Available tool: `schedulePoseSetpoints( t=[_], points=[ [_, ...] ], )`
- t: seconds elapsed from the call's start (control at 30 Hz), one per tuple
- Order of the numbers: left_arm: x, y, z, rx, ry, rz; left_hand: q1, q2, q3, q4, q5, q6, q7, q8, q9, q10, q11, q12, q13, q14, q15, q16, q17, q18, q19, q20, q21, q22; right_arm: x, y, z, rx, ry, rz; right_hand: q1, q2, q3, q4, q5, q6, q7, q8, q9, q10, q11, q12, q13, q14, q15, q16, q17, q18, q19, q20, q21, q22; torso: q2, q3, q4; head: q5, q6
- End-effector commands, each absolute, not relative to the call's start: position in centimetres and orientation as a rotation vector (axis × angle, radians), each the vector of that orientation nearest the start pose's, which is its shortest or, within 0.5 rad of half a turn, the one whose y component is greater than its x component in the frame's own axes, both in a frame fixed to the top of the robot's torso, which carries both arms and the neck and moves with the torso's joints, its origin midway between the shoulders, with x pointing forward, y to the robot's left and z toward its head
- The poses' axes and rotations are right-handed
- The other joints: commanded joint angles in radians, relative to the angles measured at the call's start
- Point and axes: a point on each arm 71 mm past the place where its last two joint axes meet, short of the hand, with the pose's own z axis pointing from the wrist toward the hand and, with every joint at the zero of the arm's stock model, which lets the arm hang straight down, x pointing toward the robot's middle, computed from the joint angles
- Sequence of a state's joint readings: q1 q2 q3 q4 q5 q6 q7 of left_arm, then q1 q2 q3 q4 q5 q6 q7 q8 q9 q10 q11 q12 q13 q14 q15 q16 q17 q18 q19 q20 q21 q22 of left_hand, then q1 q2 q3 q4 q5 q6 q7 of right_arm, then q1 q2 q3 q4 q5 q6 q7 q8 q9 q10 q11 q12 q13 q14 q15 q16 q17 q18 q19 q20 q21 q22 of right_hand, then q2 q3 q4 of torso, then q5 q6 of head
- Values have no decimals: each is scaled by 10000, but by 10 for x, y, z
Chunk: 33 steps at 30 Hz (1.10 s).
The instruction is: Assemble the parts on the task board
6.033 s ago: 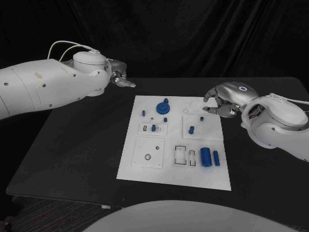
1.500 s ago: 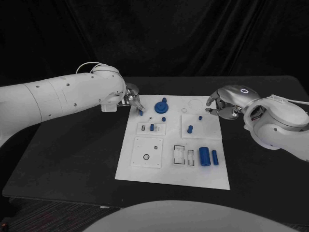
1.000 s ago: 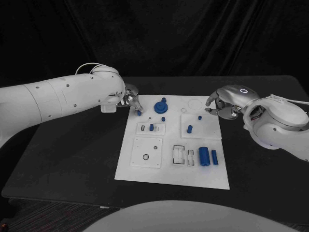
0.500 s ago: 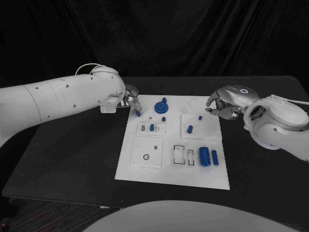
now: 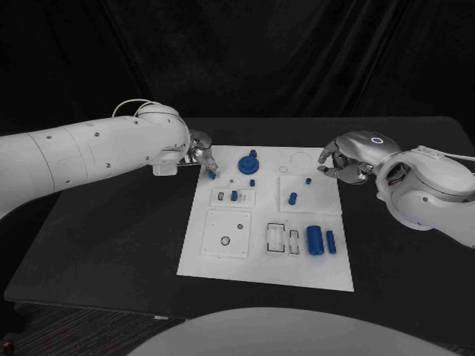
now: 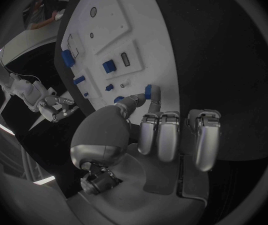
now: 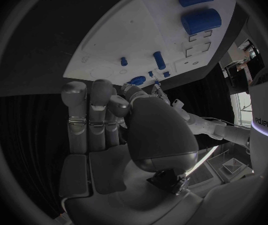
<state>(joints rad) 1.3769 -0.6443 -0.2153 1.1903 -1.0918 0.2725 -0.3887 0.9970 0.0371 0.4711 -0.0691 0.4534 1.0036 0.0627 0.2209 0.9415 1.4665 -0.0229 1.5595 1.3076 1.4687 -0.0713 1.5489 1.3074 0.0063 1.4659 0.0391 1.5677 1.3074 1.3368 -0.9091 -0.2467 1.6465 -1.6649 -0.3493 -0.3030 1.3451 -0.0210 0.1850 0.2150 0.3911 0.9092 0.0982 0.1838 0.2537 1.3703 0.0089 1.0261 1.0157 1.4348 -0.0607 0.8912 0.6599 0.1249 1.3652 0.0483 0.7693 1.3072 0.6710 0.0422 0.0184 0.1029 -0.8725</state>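
At the upper left edge of the board (image 5: 302,273), my left hand (image 5: 200,152) now pinches a small blue peg (image 5: 211,175), held since a second ago. I judge it needs seating next. My right hand (image 5: 339,162) waits at the frame's right, fingers curled on nothing.

- One task board (image 5: 302,274) is lying on one black table (image 5: 109,245).
- Nine blue parts are showing on or over the board, as far as the head view lets them be counted:
  - two cylinders, one thick cylinder (image 5: 315,240) and one slim cylinder (image 5: 331,242), are lying side by side;
  - one gear-like piece (image 5: 249,162) is sitting near the far end;
  - six small pegs are making up the remainder, among them one pinched peg (image 5: 211,175).
- Two rectangular slots (image 5: 277,237) are standing open.
- Two hands are working: one left hand (image 5: 200,152) and one right hand (image 5: 339,159).
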Motion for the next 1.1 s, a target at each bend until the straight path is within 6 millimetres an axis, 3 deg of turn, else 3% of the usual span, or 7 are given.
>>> schedulePoseSetpoints(
  t=[0.03,0.4,0.67,1.1],
  points=[
    [539,218,-209,-496,23060,-3066,-142,-6,1243,-1171,-78,59,-57,56,51,933,16,-57,2540,946,-23,-37,2513,-63,1049,6,31,2634,459,-209,-186,-3250,16533,3799,129,5,44,-7,36,88,1,-38,-11,21,-17,-60,-12,44,3,-31,-8,70,74,12,-24,11,5,-2,1,-7,-2],
    [520,226,-200,-571,22723,-3485,-333,27,1385,-1149,-95,138,-120,135,218,893,-40,-132,2498,927,-73,-126,2470,-63,1049,-31,31,2634,459,-212,-186,-3171,16557,3700,149,2,58,-25,48,96,2,-39,-15,1,-16,-109,-57,41,4,-47,-18,74,71,13,-60,-1,2,-1,5,-5,-2],
    [505,219,-198,-188,22951,-3823,-474,73,1440,-1075,-108,126,-119,132,275,851,-42,-206,2457,909,-79,-200,2435,-63,1049,-45,31,2634,459,-212,-186,-3147,16558,3692,152,0,59,-28,50,97,3,-40,-16,-2,-15,-115,-62,37,5,-68,-42,78,64,14,-89,-10,-36,21,12,-25,-2],
    [495,206,-200,84,22978,-4205,-529,132,1473,-1026,-136,114,-121,127,306,829,-41,-245,2435,907,-79,-211,2430,-63,1049,-48,31,2634,458,-213,-189,-3124,16604,3696,169,-12,71,-47,65,106,8,-44,-23,-29,-7,-166,-105,27,10,-103,-69,82,57,16,-135,-26,-36,22,24,31,-2]
  ],
)
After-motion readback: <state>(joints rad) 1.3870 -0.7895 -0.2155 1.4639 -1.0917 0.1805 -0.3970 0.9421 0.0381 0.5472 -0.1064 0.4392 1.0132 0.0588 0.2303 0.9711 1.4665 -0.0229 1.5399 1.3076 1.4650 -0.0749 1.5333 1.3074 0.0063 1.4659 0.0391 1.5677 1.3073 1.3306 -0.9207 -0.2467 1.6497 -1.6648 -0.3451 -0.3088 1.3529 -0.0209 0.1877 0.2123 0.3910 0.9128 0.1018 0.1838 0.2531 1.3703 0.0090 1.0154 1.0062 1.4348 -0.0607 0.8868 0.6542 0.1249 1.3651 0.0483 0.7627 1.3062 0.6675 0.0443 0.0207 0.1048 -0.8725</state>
